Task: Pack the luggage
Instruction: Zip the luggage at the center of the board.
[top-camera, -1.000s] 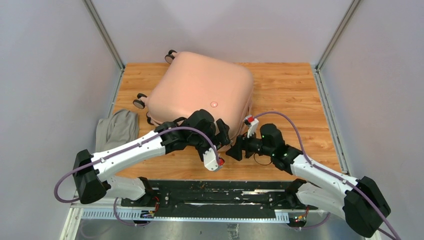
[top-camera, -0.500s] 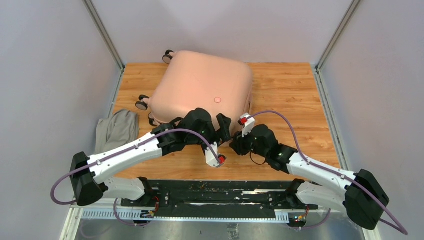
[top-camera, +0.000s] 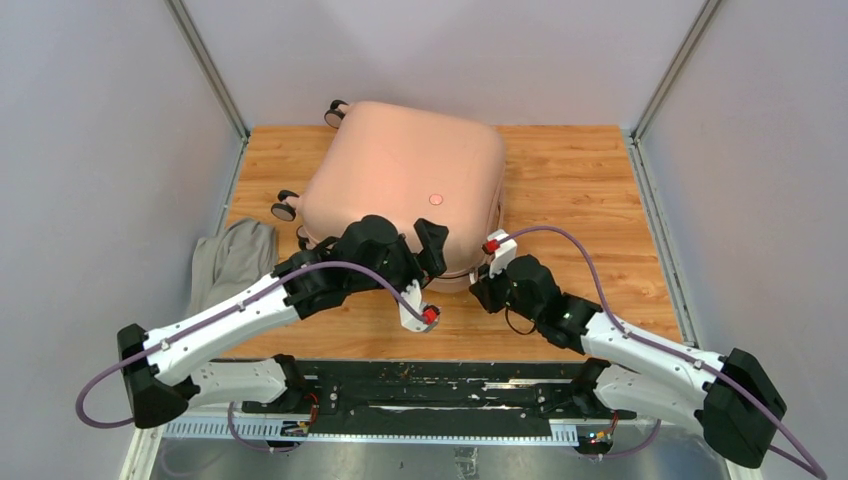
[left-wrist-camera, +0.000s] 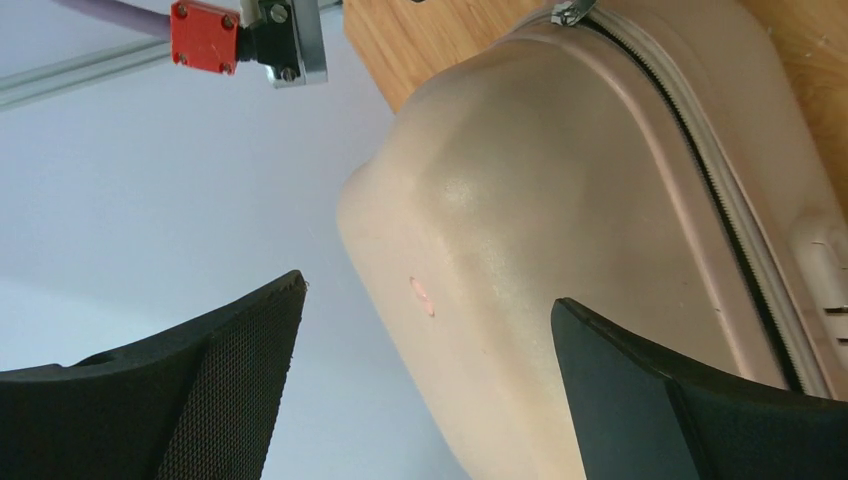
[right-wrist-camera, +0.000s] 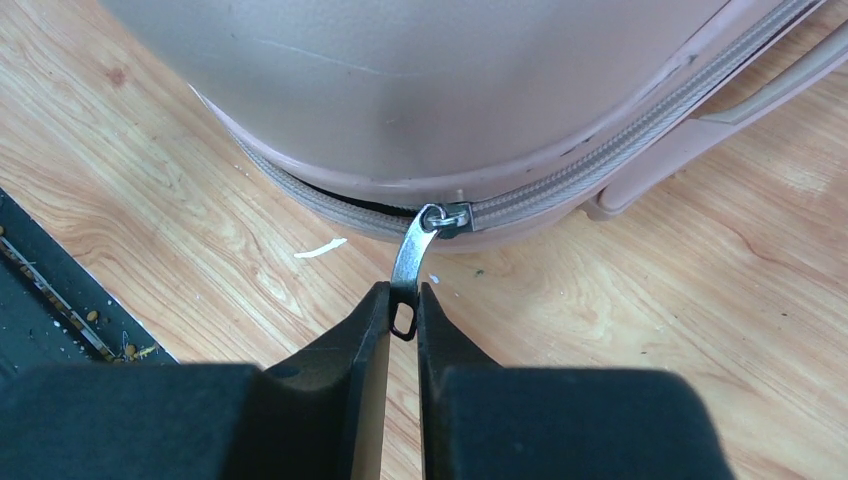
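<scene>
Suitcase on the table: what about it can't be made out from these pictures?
- Inside the suitcase: all views show only its pink shell, hiding any contents.
- How far round the zipper is closed: the right wrist view ends shortly past the zipper pull; overhead, the arms cover that edge.
- Grey cloth: overhead view only, bunched and too small to identify.

Nothing in any view can be read: no text, brand, number or sign. The pale pink suitcase (top-camera: 400, 165) has only a small round emblem (top-camera: 434, 199) on its top shell, toward the near edge, and it is too small to show any lettering. The metal zipper pull (right-wrist-camera: 410, 262) at the suitcase's near seam shows no legible stamp.
</scene>
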